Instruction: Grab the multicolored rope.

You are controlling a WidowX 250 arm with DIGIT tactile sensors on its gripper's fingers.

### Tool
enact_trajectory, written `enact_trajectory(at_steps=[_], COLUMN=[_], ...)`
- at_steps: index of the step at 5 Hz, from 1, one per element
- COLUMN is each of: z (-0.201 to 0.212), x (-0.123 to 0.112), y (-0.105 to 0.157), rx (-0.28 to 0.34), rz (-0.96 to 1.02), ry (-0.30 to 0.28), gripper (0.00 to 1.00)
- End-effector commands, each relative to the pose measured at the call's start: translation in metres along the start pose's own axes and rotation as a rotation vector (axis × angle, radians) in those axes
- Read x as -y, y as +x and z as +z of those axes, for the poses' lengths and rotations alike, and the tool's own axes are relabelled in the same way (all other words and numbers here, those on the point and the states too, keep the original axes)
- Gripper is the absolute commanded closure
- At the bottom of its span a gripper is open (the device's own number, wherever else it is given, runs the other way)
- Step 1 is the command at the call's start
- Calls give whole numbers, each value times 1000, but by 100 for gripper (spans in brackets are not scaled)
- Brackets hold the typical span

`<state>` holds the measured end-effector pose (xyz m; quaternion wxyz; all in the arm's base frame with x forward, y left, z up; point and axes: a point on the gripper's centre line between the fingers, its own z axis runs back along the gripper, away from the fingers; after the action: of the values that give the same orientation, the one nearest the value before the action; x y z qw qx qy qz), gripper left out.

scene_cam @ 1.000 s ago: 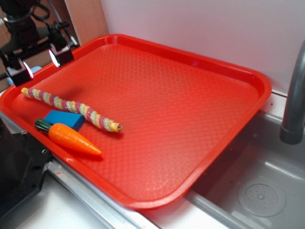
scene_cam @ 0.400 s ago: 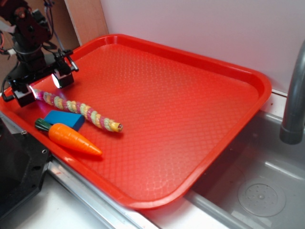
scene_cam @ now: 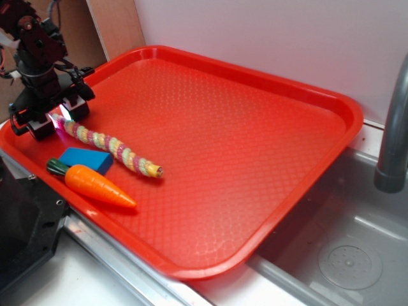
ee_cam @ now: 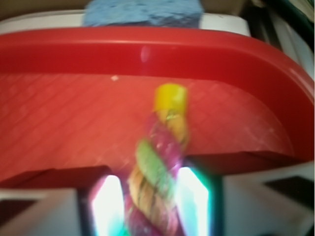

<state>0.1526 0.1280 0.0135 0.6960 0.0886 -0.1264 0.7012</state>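
Note:
The multicolored rope (scene_cam: 108, 145), twisted in pink, yellow and pale green, lies on the red tray (scene_cam: 344, 108) near its left edge, running from upper left to lower right. My gripper (scene_cam: 58, 121) is down at the rope's left end, with a finger on each side. In the wrist view the rope (ee_cam: 160, 167) runs up between the two bright pads (ee_cam: 192, 201) of my gripper (ee_cam: 150, 206). The pads are pressed close against the rope's sides, and its yellow tip points at the tray's rim (ee_cam: 147, 49).
An orange toy carrot (scene_cam: 99, 185) and a blue block (scene_cam: 86, 159) lie just in front of the rope by the tray's front edge. A grey faucet (scene_cam: 392, 140) and sink (scene_cam: 344, 255) are at the right. A blue object (ee_cam: 142, 12) lies beyond the tray's rim.
My gripper has come down from above the tray's left corner onto the rope's left end. Its fingers have narrowed from wide open to close around the rope.

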Motion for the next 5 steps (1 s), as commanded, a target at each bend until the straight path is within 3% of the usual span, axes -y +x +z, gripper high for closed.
enact_trajectory(at_steps=[1, 2, 3, 4, 5], z=[7, 28, 64, 99, 124], x=[-5, 7, 26, 45, 64], y=[4, 2, -3, -8, -15], rx=[3, 11, 0, -47, -160], rz=[28, -113, -340, -587, -830], ry=[-34, -67, -148, -187, -215], gripper=[100, 100, 100, 100, 100])
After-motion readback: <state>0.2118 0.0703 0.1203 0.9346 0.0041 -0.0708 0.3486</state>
